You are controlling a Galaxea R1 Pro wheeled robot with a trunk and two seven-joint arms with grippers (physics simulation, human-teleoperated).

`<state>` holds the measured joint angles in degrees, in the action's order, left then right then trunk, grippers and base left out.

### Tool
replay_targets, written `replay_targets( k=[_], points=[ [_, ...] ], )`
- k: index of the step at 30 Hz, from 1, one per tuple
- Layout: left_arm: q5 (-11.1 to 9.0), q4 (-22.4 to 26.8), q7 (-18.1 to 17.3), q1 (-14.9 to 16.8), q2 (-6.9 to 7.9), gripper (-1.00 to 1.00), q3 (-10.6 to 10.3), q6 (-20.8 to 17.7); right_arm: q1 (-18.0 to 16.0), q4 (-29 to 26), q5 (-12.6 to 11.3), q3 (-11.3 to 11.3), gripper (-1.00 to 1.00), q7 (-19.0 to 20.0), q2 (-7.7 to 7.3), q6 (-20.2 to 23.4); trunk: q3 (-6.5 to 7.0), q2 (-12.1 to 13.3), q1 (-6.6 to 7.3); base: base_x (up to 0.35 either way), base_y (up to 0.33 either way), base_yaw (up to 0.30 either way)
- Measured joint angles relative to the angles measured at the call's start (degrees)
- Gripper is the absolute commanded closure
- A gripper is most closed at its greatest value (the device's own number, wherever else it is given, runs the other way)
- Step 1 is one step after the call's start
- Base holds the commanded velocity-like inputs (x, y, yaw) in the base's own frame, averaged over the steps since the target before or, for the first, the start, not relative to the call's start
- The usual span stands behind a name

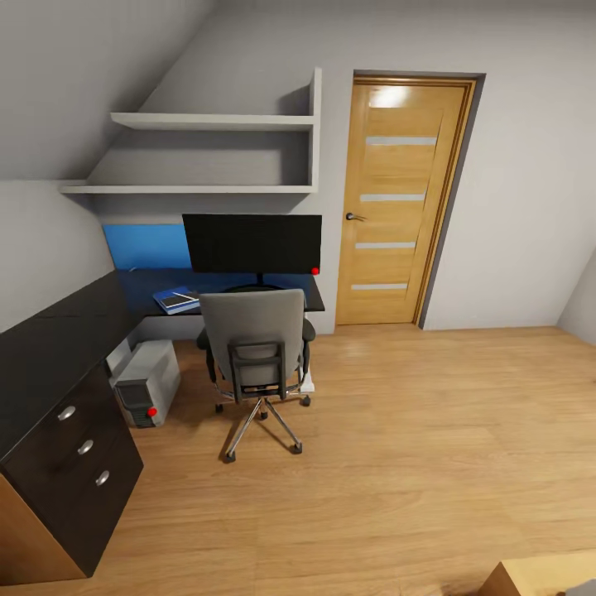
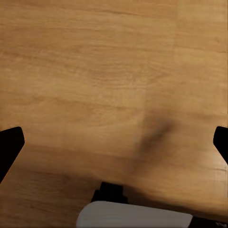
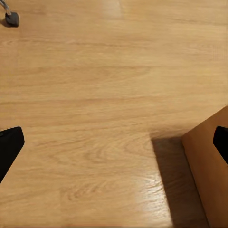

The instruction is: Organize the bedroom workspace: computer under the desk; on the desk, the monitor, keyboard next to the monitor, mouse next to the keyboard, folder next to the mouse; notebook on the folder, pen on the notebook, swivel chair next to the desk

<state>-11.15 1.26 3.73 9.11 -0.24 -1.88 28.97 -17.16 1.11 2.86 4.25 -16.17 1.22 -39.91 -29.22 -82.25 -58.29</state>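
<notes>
Looked from well back over the wooden floor [image 1: 430, 463] toward the desk [image 1: 58, 348], a black L-shaped surface along the left wall and far corner. Saw the monitor [image 1: 252, 243] upright at the far end of that surface, below two white shelves [image 1: 207, 122] and left of a wooden door [image 1: 401, 199]. Saw the swivel chair [image 1: 255, 343] set close before the monitor, back turned to the camera, and the computer [image 1: 147, 382] on the floor under the surface, left of the chair. Found the folder [image 1: 176, 300] flat on the surface, just left of the chair back, with something dark and a pale streak on top; probably notebook and pen, but too small to tell.

Had the left claw [image 2: 114, 142] spread wide and empty above bare floor. Had the right claw [image 3: 114, 142] likewise wide and empty, near the corner of a light wooden box [image 3: 209, 175].

Judged the step to be a check of the layout. Best done by rolling nearer and looking past the chair back for keyboard and mouse, claws held clear of the chair.

Read no brand, label or writing anywhere.
</notes>
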Motion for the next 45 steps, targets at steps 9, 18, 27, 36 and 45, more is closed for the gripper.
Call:
replay_targets(
  k=[9, 18, 27, 36, 45],
  points=[
    [0.02, 0.00, -0.05, 0.00, 0.00, -1.00, 0.00, -1.28, 0.00, 0.00, 0.00, 0.00, -1.00, -0.02, 0.00, 0.43, 0.00, 0.00, 0.00, 0.000, 0.000, 0.000],
    [0.02, 0.00, -0.06, 0.00, 0.00, -1.00, 0.00, -1.37, 0.00, 0.00, 0.00, 0.00, -1.00, -0.02, 0.00, 0.49, 0.00, 0.00, 0.00, 0.000, 0.000, 0.000],
    [0.02, 0.00, -0.07, 0.00, 0.00, -1.00, 0.00, -1.38, 0.00, 0.00, 0.00, 0.00, -1.00, -0.02, 0.00, 0.49, 0.00, 0.00, 0.00, 0.000, 0.000, 0.000],
    [0.01, 0.00, -0.07, 0.00, 0.00, -1.00, 0.00, -1.37, 0.00, 0.00, 0.00, 0.00, -1.00, -0.02, 0.00, 0.50, 0.00, 0.00, 0.00, 0.000, 0.000, 0.000],
    [0.03, 0.00, -0.07, 0.00, 0.00, -1.00, 0.00, -1.39, 0.00, 0.00, 0.00, 0.00, -1.00, -0.02, 0.00, 0.49, 0.00, 0.00, 0.00, 0.000, 0.000, 0.000]
  ],
)
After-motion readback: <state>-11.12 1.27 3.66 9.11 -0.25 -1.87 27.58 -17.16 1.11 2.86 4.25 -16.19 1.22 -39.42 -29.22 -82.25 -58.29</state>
